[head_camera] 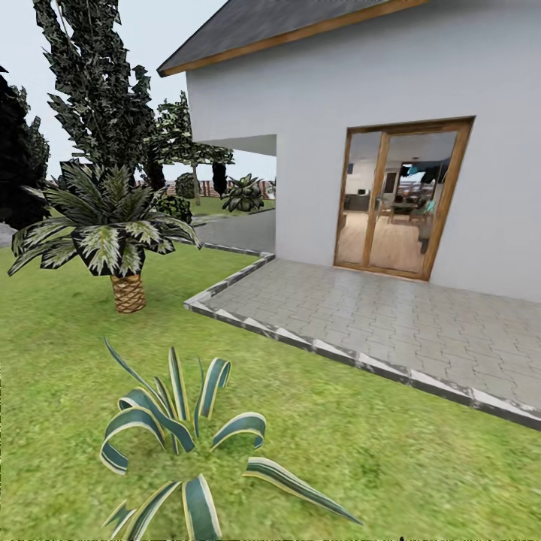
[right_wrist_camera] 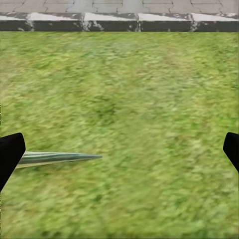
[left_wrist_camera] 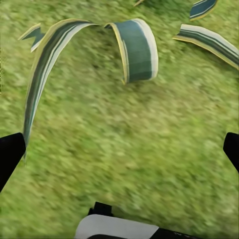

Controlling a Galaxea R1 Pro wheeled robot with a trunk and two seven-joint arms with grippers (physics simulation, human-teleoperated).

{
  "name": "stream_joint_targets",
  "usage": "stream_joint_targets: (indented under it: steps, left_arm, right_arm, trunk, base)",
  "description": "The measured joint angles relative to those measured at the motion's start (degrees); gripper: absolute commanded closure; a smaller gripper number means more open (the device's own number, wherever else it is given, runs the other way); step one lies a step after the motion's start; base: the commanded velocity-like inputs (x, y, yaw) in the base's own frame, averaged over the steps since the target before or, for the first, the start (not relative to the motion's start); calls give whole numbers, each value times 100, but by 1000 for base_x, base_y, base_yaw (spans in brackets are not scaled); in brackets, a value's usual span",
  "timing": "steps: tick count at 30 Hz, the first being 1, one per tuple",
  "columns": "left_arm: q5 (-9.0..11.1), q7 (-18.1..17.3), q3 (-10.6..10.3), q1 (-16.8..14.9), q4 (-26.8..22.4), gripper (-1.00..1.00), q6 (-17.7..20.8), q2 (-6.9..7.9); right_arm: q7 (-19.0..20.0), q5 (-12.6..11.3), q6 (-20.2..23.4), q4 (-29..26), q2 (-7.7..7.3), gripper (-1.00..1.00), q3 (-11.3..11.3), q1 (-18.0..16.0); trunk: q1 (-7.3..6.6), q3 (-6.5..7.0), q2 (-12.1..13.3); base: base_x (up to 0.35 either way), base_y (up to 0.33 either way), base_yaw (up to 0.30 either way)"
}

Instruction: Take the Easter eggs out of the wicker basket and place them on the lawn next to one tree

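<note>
The Easter eggs and the wicker basket are out of view. Green lawn (head_camera: 361, 443) spreads in front of me in the head view, beside a white house. In the left wrist view my left gripper (left_wrist_camera: 119, 154) is open over grass, its black fingertips (left_wrist_camera: 10, 154) far apart at the frame's sides, with nothing between them. My right gripper (right_wrist_camera: 119, 154) is open the same way above bare grass, its fingertips (right_wrist_camera: 10, 154) wide apart and empty. A tall dark-leaved tree (head_camera: 90, 83) rises at the far left behind a small palm.
A striped agave-like plant (head_camera: 180, 443) grows just ahead, its curled leaves (left_wrist_camera: 137, 50) under the left gripper and one leaf tip (right_wrist_camera: 59, 158) under the right. A short palm (head_camera: 113, 233) stands left. A grey paved terrace (head_camera: 391, 323) with raised kerb (right_wrist_camera: 119, 22) fronts the glass door (head_camera: 398, 199).
</note>
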Motion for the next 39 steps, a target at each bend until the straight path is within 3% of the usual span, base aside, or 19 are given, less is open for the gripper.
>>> stream_joint_targets:
  steps: [15, 39]
  left_arm:
    - [0, -1, -1, 0, 0, -100, 0, 0]
    - [-4, -1, 2, 0, -1, -100, 0, 0]
  right_arm:
    - [0, 0, -7, 0, 0, -100, 0, 0]
    - [1, -4, -6, 0, 0, -100, 3, 0]
  trunk:
    - [-1, 0, -1]
    - [-1, 0, -1]
  base:
    - [-20, 44, 0]
    - [0, 281, 0]
